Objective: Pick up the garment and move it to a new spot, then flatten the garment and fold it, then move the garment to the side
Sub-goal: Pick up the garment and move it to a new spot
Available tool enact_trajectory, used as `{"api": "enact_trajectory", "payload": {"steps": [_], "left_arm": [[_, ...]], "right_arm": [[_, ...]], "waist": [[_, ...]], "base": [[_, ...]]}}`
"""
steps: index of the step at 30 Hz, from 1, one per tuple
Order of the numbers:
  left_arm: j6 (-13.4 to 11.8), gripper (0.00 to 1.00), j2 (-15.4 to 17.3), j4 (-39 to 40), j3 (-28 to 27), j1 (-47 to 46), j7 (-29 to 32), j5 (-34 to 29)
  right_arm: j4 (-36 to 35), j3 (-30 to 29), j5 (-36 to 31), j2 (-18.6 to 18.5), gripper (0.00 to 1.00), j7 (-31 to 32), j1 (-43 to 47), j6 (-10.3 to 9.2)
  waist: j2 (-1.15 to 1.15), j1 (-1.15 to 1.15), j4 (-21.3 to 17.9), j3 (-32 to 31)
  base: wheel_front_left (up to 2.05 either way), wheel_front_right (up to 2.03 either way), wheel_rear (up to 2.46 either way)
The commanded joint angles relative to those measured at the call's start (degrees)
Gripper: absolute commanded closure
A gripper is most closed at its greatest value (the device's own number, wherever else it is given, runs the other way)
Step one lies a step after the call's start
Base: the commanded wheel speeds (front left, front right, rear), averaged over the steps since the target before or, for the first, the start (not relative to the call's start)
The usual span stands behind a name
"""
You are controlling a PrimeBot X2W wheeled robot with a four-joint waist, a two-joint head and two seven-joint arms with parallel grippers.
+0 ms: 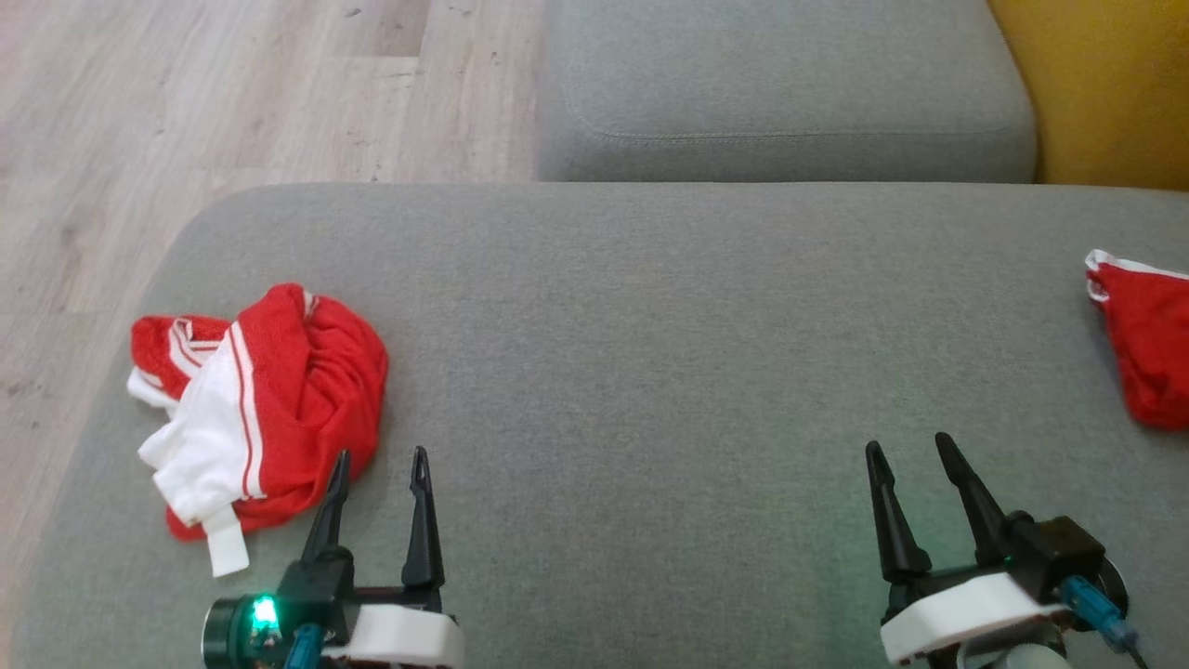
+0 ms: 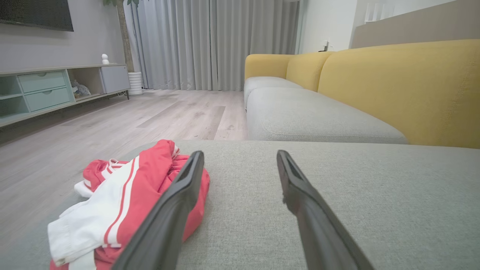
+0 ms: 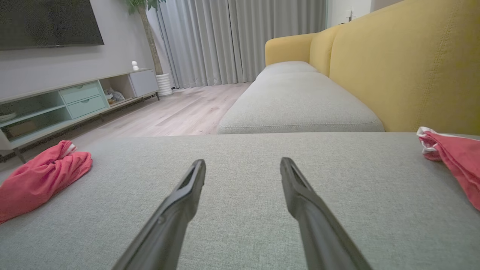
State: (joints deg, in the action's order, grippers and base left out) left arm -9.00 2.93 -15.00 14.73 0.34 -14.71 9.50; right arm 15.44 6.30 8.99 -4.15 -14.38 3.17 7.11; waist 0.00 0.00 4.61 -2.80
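A crumpled red garment with white panels and stripes (image 1: 255, 404) lies at the left end of the grey sofa seat (image 1: 650, 325). My left gripper (image 1: 381, 460) stands open just right of it, its left finger at the cloth's edge, holding nothing. In the left wrist view the garment (image 2: 123, 202) sits left of the fingers (image 2: 176, 210). My right gripper (image 1: 915, 451) is open over bare cushion at the lower right. The right wrist view has the garment (image 3: 37, 176) far left of the open gripper (image 3: 243, 165).
Another red cloth with white trim (image 1: 1147, 339) lies at the seat's right edge, also at the right of the right wrist view (image 3: 453, 159). A second grey cushion (image 1: 780, 93) lies beyond, yellow backrest (image 1: 1096, 84) to the right, wooden floor (image 1: 186, 111) to the left.
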Motion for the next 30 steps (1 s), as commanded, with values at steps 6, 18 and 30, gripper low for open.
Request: {"api": "enact_trajectory", "payload": {"steps": [6, 18, 30], "left_arm": [[-0.2, 0.00, -0.1, 2.6, -1.7, -2.7, -0.3, 0.6], [-0.8, 0.00, -0.1, 3.7, -4.4, -1.7, -0.3, -1.1], [-0.2, 0.00, -0.1, 6.4, -8.9, -7.4, -0.3, 0.6]], "right_arm": [[-1.8, -0.9, -0.3, 0.0, 0.00, -0.6, -1.3, 0.37], [-1.9, -5.4, -0.3, -1.6, 0.00, -0.6, -0.7, 0.37], [-1.4, -6.3, -2.0, -6.4, 0.00, -0.6, -4.3, 0.37]], "waist": [[0.00, 0.00, 5.9, 1.6], [0.00, 0.00, 25.1, 3.9], [0.00, 0.00, 26.7, 12.2]], "base": [[0.00, 0.00, 0.00], [0.00, 0.00, 0.00], [0.00, 0.00, 0.00]]}}
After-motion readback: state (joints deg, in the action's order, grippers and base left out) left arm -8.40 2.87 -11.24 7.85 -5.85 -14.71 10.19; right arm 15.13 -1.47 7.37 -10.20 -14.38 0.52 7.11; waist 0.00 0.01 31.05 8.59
